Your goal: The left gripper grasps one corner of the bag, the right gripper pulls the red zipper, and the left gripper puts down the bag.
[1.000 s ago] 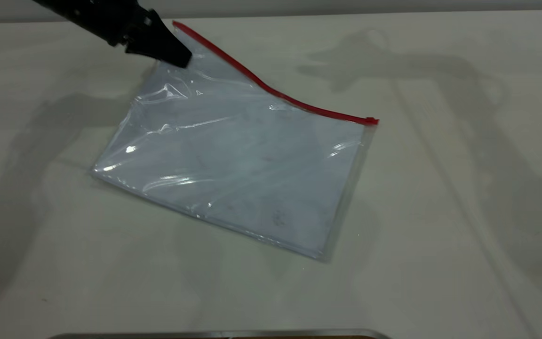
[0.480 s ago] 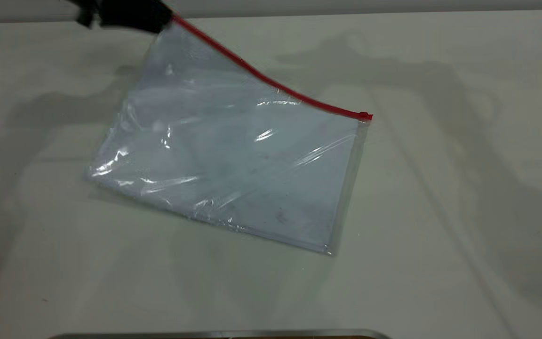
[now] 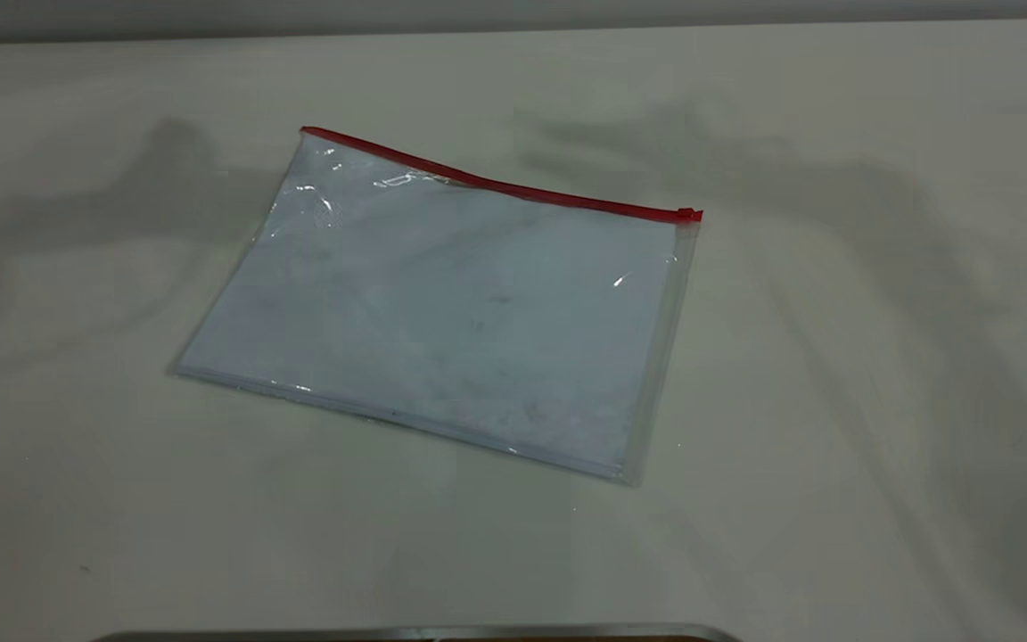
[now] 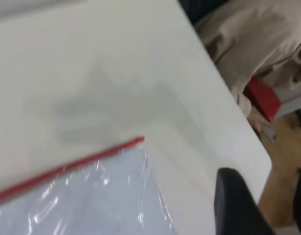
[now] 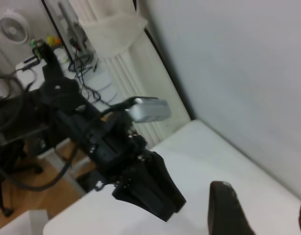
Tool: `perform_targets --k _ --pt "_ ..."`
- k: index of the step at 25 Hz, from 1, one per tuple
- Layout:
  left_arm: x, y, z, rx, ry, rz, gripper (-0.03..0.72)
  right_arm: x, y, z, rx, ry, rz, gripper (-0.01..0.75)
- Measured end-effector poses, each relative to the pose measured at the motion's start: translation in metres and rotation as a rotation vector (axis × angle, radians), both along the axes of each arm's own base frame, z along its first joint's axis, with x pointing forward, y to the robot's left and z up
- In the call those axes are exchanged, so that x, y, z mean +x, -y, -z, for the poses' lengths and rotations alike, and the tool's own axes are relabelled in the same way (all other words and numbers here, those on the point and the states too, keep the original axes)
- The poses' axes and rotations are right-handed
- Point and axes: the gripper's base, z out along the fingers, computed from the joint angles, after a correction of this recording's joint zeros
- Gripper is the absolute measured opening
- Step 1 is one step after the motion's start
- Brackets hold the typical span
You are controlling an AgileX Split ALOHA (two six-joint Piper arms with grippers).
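Your bag (image 3: pixel 451 321) lies flat on the worktop (image 3: pixel 834 446), its red zipper (image 3: pixel 496 185) along the far edge with the tab (image 3: pixel 686 214) at the right end. The left gripper (image 5: pixel 148 188) hangs clear above, apparently spread open (holding nothing). The right gripper is part open, holding nothing. Retreat upward, keeping off the bag.
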Motion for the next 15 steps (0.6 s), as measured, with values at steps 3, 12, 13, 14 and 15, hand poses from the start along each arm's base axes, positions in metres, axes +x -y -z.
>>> perform_targets --k 3,12,13,14,15 --pt "-0.024 0.001 -0.049 0.037 0.120 0.003 0.357 -0.020 0.006 -0.028 0.001 0.037 0.029 0.400" --pt "-0.113 0.002 -0.157 0.208 0.350 -0.058 0.357 -0.072 0.029 -0.087 -0.069 0.142 0.211 0.400" --pt "-0.123 0.001 -0.166 0.228 0.359 -0.077 0.357 -0.074 0.032 -0.089 -0.091 0.147 0.244 0.400" --pt "-0.133 0.001 -0.173 0.250 0.366 -0.097 0.357 -0.074 0.036 -0.090 -0.119 0.147 0.279 0.400" --pt "-0.141 0.000 -0.178 0.272 0.373 -0.115 0.357 -0.074 0.038 -0.088 -0.150 0.136 0.311 0.400"
